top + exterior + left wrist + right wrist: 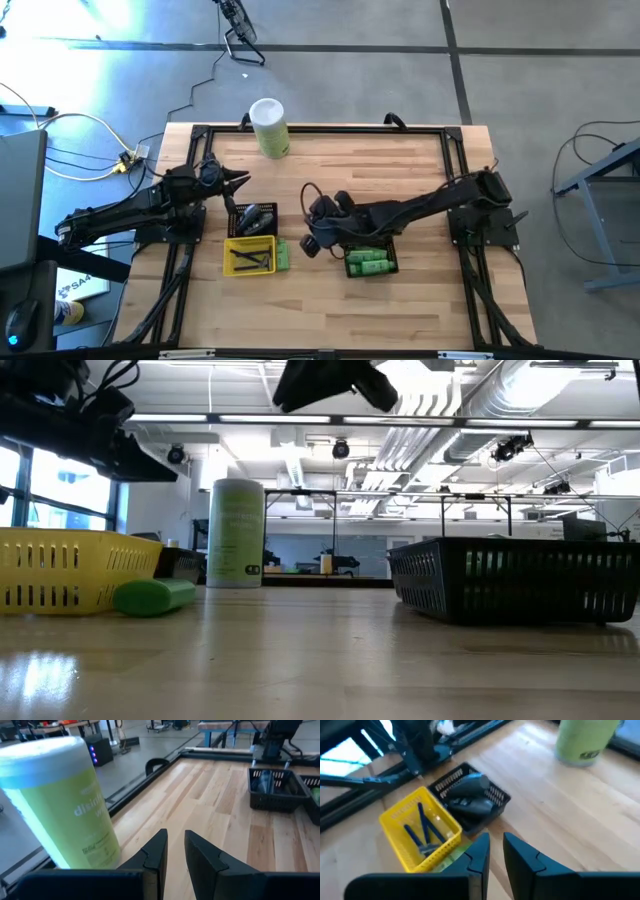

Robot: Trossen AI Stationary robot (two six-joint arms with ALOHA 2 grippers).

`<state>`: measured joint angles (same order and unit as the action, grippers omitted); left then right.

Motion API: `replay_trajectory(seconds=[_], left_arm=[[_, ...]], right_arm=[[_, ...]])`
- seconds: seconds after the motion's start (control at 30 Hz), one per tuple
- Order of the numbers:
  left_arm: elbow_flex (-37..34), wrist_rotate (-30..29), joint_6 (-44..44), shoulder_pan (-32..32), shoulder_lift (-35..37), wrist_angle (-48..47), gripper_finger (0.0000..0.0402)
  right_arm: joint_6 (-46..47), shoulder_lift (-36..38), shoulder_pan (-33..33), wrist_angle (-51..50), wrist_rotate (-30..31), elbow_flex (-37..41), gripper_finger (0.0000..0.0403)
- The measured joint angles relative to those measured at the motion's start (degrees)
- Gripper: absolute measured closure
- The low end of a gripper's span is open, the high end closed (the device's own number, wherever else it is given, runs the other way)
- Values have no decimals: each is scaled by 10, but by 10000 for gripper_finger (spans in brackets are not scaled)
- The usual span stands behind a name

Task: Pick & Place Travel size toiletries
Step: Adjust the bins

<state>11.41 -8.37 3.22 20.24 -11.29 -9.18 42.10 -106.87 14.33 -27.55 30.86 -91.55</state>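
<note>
On the counter (420, 170), green bottles (368, 263) fill one black basket (372, 266); another lies beside the yellow tray (248, 256). Both the left end effector (174, 851) and right end effector (495, 851) hang released, empty.

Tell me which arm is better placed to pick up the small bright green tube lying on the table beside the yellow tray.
Probably the right. The right gripper hangs just beside the small bright green tube, empty. The left gripper is farther off, pointing across the table past the tall pale-green canister.
</note>
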Motion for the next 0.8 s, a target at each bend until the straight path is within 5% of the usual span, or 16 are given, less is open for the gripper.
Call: replay_trajectory(seconds=[0.3,0.8], left_arm=[[0,-1,-5,0,0,-30,339],[0,-2,-5,0,0,-29,339]], right_arm=[[0,38,34,-83,98,1,357],[53,36,62,-35,140,76,357]])
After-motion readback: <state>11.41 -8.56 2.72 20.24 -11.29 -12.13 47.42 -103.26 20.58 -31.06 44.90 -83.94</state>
